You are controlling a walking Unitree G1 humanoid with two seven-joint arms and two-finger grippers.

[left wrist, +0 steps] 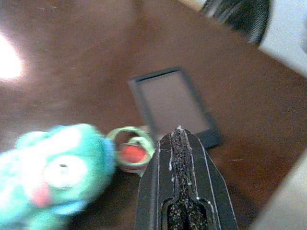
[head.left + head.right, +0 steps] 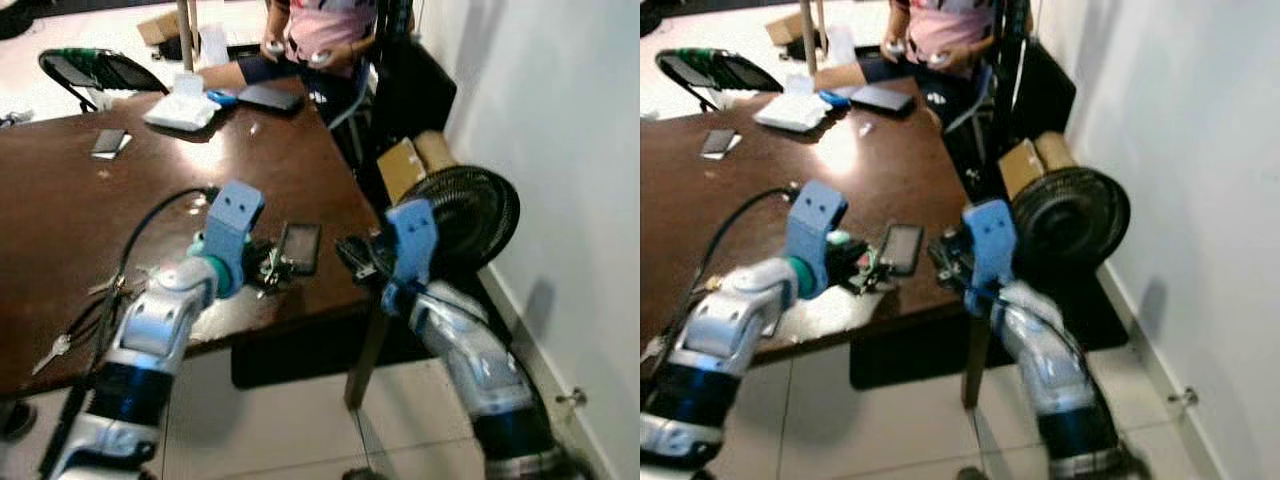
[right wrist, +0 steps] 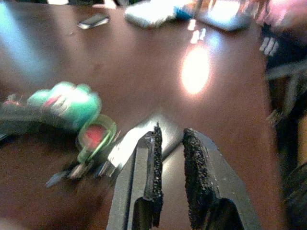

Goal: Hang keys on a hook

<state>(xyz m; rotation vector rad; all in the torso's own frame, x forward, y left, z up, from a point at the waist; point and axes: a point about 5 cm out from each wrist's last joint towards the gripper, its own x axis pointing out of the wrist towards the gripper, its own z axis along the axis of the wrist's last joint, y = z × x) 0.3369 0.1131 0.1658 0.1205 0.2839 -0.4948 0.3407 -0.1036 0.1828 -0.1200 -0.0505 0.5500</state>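
**Helper:** From the head, where are the keys?

**Me:** The bunch of metal keys with a teal plush toy and a green ring point(image 2: 262, 272) lies on the dark brown wooden table point(image 2: 150, 190), near its front edge and just beside the flat black phone point(image 2: 300, 247). My left gripper point(image 2: 258, 268) is low over the bunch. My right gripper point(image 2: 355, 250) hangs near the table corner

**Helper:** And in your left wrist view?

**Me:** There my left gripper point(image 1: 178, 132) has its two fingers pressed together with nothing between them. The tip is over the near edge of the phone point(image 1: 172, 103). The green ring with a red piece inside point(image 1: 130, 152) is just beside the fingers, and the plush toy point(image 1: 57, 167) is beyond it. I think I must open first, move sideways to the ring, then close on the ring or the plush, not on the phone

**Helper:** And the right wrist?

**Me:** My right gripper point(image 3: 171, 130) has only a narrow gap, and it is empty. It points at the phone point(image 3: 139, 141), with the keys point(image 3: 81, 170) to one side. I judge it should stay back, so the two arms do not meet over the bunch
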